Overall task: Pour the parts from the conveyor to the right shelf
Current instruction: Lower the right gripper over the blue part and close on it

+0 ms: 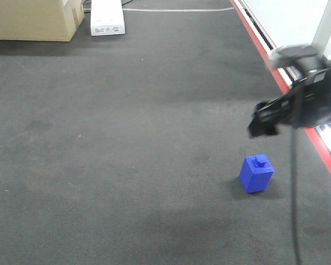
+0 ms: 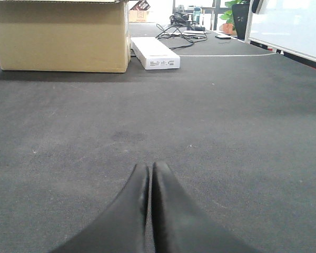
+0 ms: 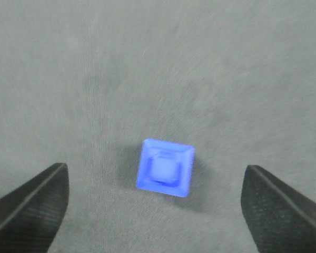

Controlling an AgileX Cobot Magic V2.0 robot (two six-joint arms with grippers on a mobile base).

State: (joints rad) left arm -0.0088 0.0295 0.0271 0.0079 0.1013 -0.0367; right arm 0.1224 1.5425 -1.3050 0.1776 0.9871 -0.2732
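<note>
One small blue cube [image 1: 257, 173], square stud on top, sits upright on the dark grey conveyor belt [image 1: 127, 138], near its red right border [image 1: 255, 38]. The right gripper [image 3: 155, 171] hangs just above it, jaws spread wide, clear of the cube. The left gripper [image 2: 149, 167] lies low over the belt, jaws pressed together. A cardboard box [image 1: 33, 19] and a white box [image 1: 107, 16] stand at the far end.

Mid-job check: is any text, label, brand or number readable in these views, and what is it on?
Nothing here can be read.
White box: dark print near one end, too small and blurred to read.
Cardboard box: no print visible.
Blue cube: no markings visible.
</note>
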